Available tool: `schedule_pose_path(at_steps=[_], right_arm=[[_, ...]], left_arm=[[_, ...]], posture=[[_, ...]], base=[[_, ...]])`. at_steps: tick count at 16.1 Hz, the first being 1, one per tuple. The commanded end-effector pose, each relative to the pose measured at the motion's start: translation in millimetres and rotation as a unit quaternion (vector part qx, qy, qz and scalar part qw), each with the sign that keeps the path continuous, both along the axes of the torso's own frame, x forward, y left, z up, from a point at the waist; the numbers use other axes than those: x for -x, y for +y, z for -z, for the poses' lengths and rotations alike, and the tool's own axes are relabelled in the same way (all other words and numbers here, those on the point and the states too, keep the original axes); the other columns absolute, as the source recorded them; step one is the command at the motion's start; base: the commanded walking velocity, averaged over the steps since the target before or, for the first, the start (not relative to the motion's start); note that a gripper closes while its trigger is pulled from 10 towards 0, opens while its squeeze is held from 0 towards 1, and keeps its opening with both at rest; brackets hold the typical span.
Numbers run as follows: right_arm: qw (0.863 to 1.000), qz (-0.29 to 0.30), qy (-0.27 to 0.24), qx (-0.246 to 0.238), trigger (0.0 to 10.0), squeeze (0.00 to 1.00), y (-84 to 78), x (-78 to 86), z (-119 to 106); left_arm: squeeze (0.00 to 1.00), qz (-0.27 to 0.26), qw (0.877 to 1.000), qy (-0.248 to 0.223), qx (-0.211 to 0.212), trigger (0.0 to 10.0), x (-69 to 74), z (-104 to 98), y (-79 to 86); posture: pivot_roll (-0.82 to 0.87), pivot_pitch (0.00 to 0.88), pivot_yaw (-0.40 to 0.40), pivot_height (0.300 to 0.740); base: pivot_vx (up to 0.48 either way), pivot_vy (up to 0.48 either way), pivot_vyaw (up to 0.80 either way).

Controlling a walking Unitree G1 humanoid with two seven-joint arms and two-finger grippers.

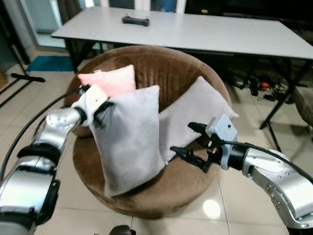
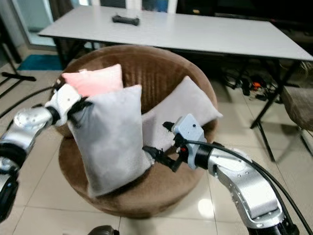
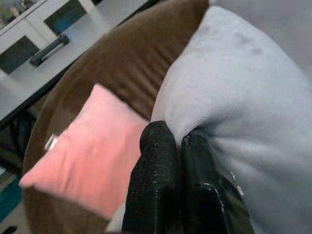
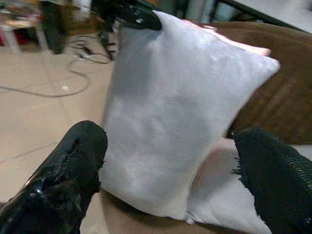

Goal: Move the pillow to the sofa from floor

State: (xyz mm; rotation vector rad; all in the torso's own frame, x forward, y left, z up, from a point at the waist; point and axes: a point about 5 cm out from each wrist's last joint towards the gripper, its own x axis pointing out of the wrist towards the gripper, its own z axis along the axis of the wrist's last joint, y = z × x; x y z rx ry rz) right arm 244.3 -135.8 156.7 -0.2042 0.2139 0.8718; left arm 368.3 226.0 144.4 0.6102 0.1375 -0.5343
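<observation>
Grey pillow (image 1: 131, 139): stands upright on the seat of the brown sofa (image 1: 166, 73), front-left part, leaning back a bit; its top left corner is pinched by the left claw.
Left arm: silver, reaches fwd from lower left, wrist bent in toward the pillow corner.
Left claw (image 1: 100, 108): clenched on the grey pillow's corner; in the left wrist view both black fingers (image 3: 156, 161) sit pressed together w/ fabric bunched at the tips.
Right arm: comes in from lower right, forearm angled across toward the sofa's middle.
Right claw (image 1: 188, 139): released, fingers spread wide, nothing between them; sits just beside the grey pillow's lower right edge, in front of the second grey pillow (image 1: 195, 115). Right wrist view looks between the two spread fingers at the grey pillow.
Pillows, count: 3 on the sofa – 2 grey, 1 pink.
Pink pillow (image 1: 110, 81): behind the held one, against the sofa's left back.
Sofa: 1, round, brown, on a tiled floor (image 1: 230, 205).
Table (image 1: 205, 32): 1, white, behind the sofa; 1 dark small item (image 1: 135, 20) on top, too small to tell what.
</observation>
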Motion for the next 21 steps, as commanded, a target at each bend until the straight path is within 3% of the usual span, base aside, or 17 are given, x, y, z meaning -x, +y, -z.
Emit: schedule_pose_path(at_steps=[1,3,5,9,12,14,16,19,21], right_arm=[[0.999,0.031,0.003,0.009,10.0,0.0,-4.0,-3.5,5],[0.995,0.101,0.009,0.0,10.0,0.0,1.6,-9.7,14],[0.987,0.16,0.019,-0.002,10.0,0.0,-3.1,-15.4,21],[0.979,0.201,0.02,-0.003,10.0,0.0,-8.3,-21.9,26],[0.978,0.21,0.02,0.007,10.0,0.0,-14.9,-25.8,27],[0.982,0.186,0.025,0.017,10.0,0.0,-18.4,-23.0,27],[0.986,0.16,0.026,0.022,10.0,0.0,-24.4,-20.3,24],[0.994,0.102,0.022,0.033,10.0,0.0,-28.8,-15.7,19],[0.998,0.055,0.02,0.032,10.0,0.0,-22.6,-15.8,15]], left_arm=[[0.0,-0.007,1.0,-0.024,0.014,10.0,-4.3,-8,-3.3],[0.0,-0.027,0.999,-0.015,0.035,10.0,-2.4,5,-9.7],[0.0,-0.028,0.997,-0.019,0.067,10.0,-3.8,6,-18.2],[0.0,0.084,0.984,-0.037,0.149,10.0,-8.2,-15,-65.7],[0.0,0.194,0.958,-0.046,0.205,10.0,-0.6,-36,-125.7],[0.0,0.226,0.949,-0.045,0.214,10.0,4.4,-40,-141.6],[0.0,0.249,0.95,-0.042,0.183,10.0,7.3,-39,-142.4],[0.0,0.236,0.967,-0.032,0.093,10.0,5.4,-32,-114.8],[0.0,0.199,0.976,-0.025,0.089,10.0,-0.3,-37,-90.4]], posture=[[-0.05,0.0,-0.002,0.74],[-0.05,0.0,-0.002,0.74],[-0.05,0.0,-0.005,0.74],[-0.04,0.0,-0.006,0.74],[-0.03,0.0,-0.007,0.74],[-0.04,0.0,-0.004,0.74],[-0.04,0.0,0.004,0.74],[-0.04,0.0,0.004,0.74],[-0.03,0.0,0.002,0.74]], base=[[0.0,0.0,0.0],[0.0,0.0,0.0],[0.0,0.0,0.0],[0.0,0.0,0.0],[0.0,0.0,0.0],[0.0,0.0,0.0],[0.0,0.0,0.0],[0.0,0.0,0.0],[0.0,0.0,0.0]])
